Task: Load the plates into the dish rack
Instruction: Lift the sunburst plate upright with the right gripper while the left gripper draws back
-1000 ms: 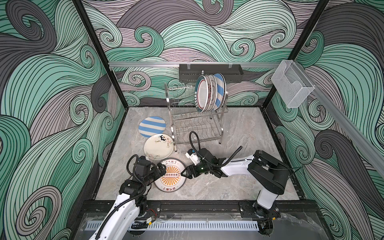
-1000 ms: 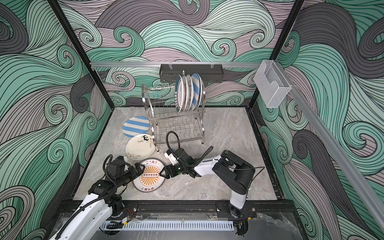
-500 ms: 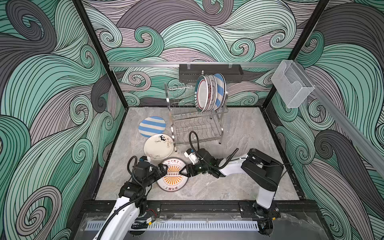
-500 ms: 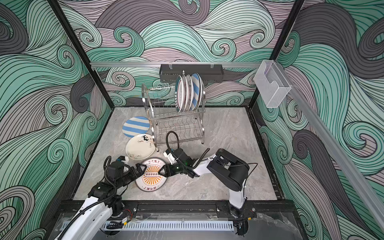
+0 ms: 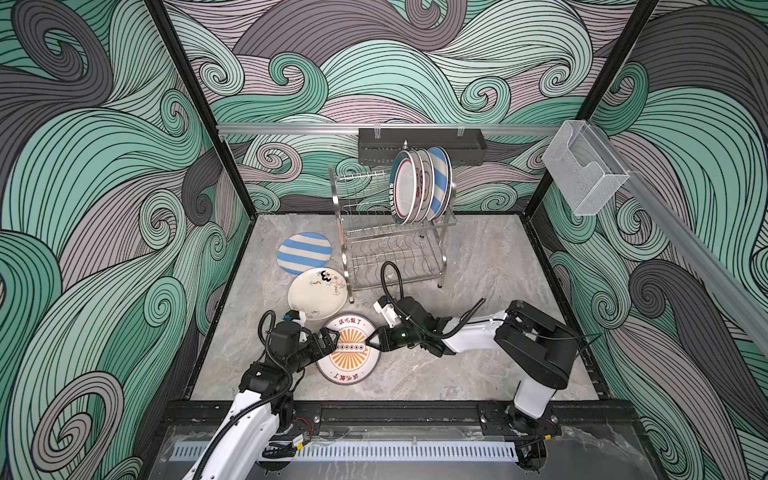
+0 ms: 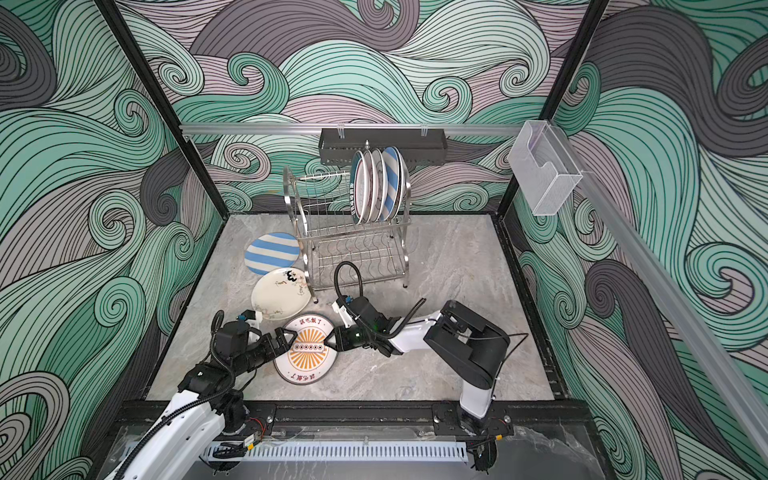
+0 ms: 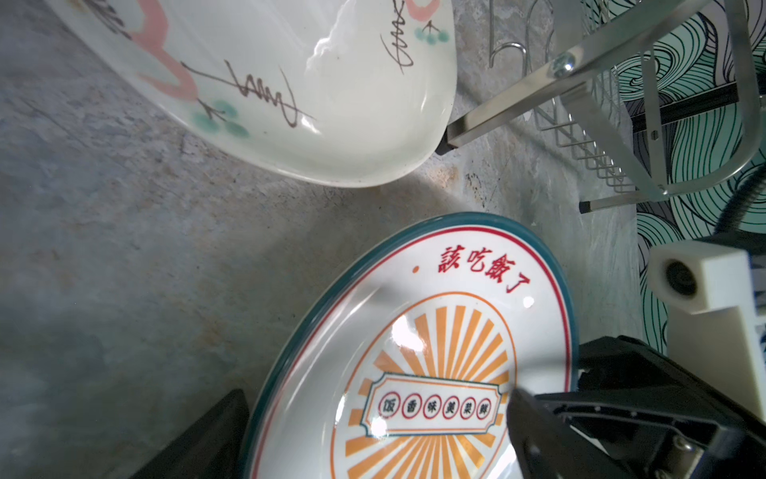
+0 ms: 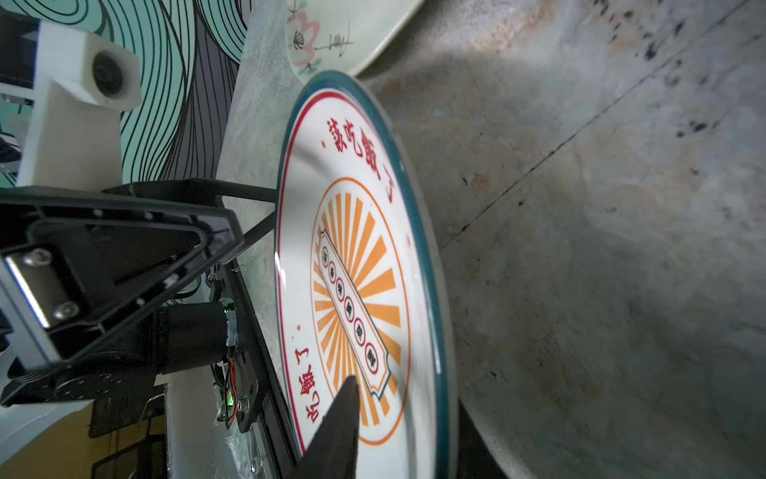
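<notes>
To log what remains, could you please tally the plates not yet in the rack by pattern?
Blue-striped plate: 1
Cream plate: 1
Sunburst plate: 1
Total: 3

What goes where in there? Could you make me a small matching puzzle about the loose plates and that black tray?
Things
1. orange sunburst plate
2. cream flower-painted plate
3. blue-and-white striped plate lying flat
4. black tray

Places
a. hung high behind the dish rack
b. nearest the front, between the left gripper and the right gripper
c. left of the rack, farthest back of the loose plates
d. by the rack's front left foot

Pairs: 1-b, 2-d, 3-c, 4-a
</notes>
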`<state>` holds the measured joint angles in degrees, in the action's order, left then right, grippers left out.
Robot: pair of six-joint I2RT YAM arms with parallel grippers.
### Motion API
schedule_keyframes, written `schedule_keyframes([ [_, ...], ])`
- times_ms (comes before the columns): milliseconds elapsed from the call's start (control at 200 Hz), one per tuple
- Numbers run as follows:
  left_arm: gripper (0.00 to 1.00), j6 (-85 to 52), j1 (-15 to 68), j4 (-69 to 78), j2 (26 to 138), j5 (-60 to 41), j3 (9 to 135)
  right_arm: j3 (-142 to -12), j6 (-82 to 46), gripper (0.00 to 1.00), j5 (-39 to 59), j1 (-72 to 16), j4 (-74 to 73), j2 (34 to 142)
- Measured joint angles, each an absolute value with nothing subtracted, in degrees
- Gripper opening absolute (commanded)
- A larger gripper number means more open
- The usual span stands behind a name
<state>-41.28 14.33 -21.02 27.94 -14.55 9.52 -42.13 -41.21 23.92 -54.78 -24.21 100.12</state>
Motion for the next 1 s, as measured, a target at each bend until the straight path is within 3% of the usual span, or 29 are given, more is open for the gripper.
schedule_keyframes([
  [75,0.99,-40.47,14.33,-20.53,28.73,-14.92,9.54,-42.13,-41.80,0.17,23.49,-54.78,-24.23,99.35],
  [475,0.99,-37.50,14.31,-19.40,32.67,-16.47,13.15,-42.09,-43.66,0.08,21.04,-54.81,-19.27,95.46],
  [751,0.99,-37.50,14.33,-16.73,32.69,-11.20,16.88,-40.86,-41.17,0.00,12.21,-54.06,-5.78,74.94],
  [1001,0.99,-34.35,14.24,-13.65,43.22,-8.49,20.51,-46.81,-34.74,0.00,1.21,-51.86,15.97,58.46],
])
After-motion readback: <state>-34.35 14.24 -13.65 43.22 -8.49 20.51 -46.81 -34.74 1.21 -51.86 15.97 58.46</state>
